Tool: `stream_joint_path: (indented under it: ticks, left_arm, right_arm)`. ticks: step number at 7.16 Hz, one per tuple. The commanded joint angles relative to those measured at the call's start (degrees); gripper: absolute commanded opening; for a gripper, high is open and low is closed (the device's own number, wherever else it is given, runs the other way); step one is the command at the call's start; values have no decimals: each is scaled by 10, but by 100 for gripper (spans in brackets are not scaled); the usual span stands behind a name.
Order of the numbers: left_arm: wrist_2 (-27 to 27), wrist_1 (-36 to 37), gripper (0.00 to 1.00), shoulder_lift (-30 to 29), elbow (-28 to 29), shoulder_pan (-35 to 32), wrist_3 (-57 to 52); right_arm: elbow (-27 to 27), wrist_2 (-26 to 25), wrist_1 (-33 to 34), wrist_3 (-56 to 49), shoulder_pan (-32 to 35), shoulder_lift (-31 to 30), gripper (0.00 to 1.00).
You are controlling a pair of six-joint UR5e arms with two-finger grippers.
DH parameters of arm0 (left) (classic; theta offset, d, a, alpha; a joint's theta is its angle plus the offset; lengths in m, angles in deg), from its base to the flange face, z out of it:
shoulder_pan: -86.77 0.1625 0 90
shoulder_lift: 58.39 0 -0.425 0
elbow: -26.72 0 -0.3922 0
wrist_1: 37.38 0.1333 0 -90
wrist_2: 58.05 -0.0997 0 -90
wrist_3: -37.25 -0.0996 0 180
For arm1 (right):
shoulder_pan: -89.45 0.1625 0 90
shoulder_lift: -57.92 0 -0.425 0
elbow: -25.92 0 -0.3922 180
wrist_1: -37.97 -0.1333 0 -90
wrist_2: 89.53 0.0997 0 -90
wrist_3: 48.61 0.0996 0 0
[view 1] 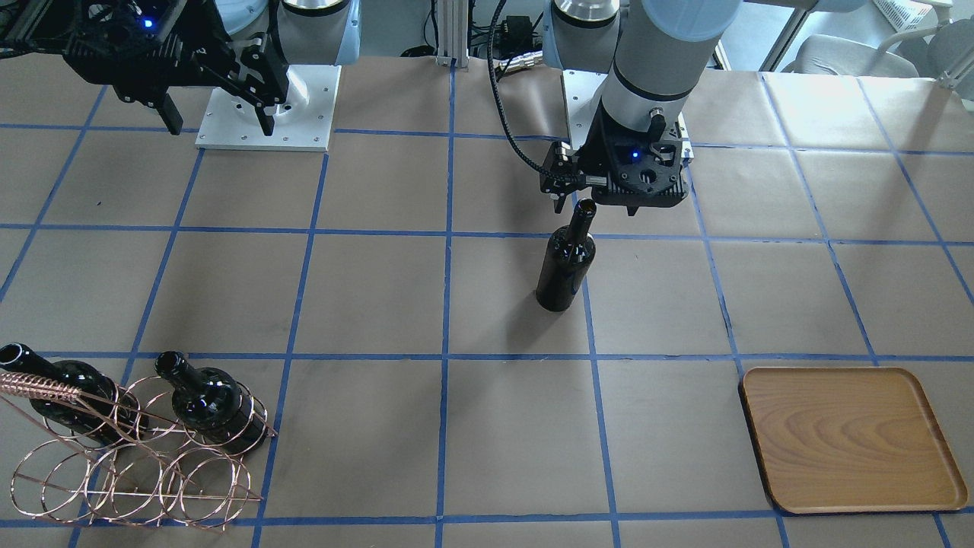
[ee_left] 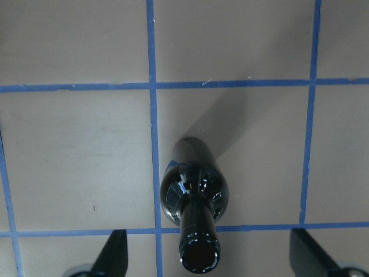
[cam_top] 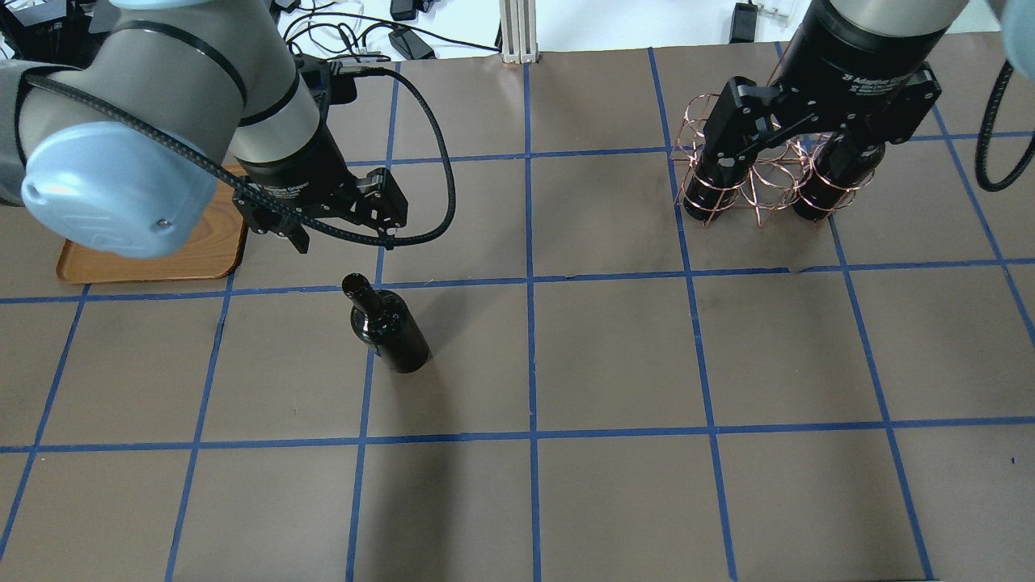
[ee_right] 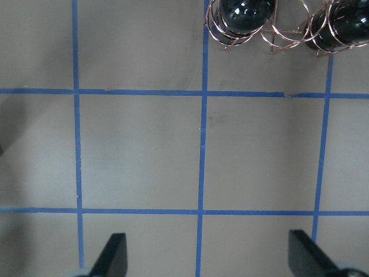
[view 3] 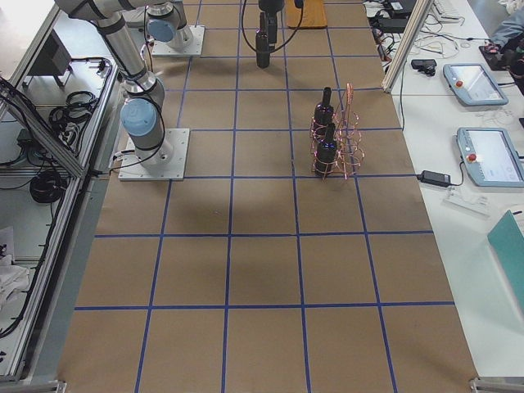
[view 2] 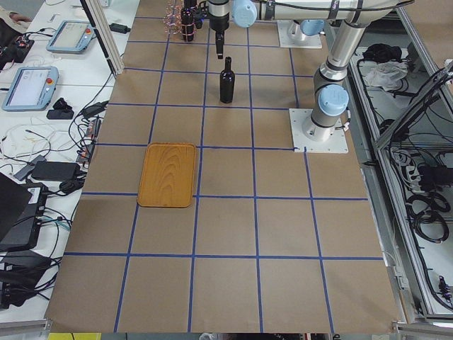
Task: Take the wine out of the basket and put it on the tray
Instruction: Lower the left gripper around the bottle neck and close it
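One bottle stands free on the worktop; fingers of the left gripper hang apart above its neck and, closing off-centre, could topple it.

We see a brown tabletop gridded with blue tape, bearing an upright bottle, a basket and a tray.

Three dark wine bottles stand counted on the counter: one wine alone, two more bottles in the single copper basket. One wooden tray. Two end effectors: left end effector, right end effector.
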Motion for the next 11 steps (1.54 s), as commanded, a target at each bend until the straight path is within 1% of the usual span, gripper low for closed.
stream_joint_path:
  ticks: [1, 2, 3, 4, 5, 6, 7, 8, 10, 11]
  left_arm:
    - [0, -2, 100, 1, -40, -4, -1]
    - [-2, -2, 100, 4, -62, -4, -3]
    - [0, -2, 100, 5, -64, -4, -2]
    - [1, -1, 100, 7, -65, -4, -6]
    - [-1, -2, 95, 6, -64, -3, -6]
    - [0, -2, 87, 5, -64, -3, -6]
    - [0, -2, 66, 4, -63, 0, -10]
    - [0, -1, 63, 1, -62, 1, -9]
    - [0, 0, 49, -2, -61, 1, -7]
    - [1, 3, 24, -4, -60, 2, -10]
  right_arm:
    - [4, 5, 12, -3, -3, -3, 99]
    - [4, 3, 27, -7, -3, -3, 100]
    - [4, 6, 46, -7, -3, -1, 100]
    - [4, 1, 80, -3, -3, 3, 100]
    - [3, 0, 84, -6, -3, 3, 100]
    - [3, 0, 83, -6, -3, 3, 100]
    - [4, 0, 82, -6, -3, 3, 100]
    - [4, -1, 80, -6, -3, 3, 100]
    - [4, -1, 79, -6, -3, 3, 100]
    - [4, 0, 77, -5, -3, 3, 100]
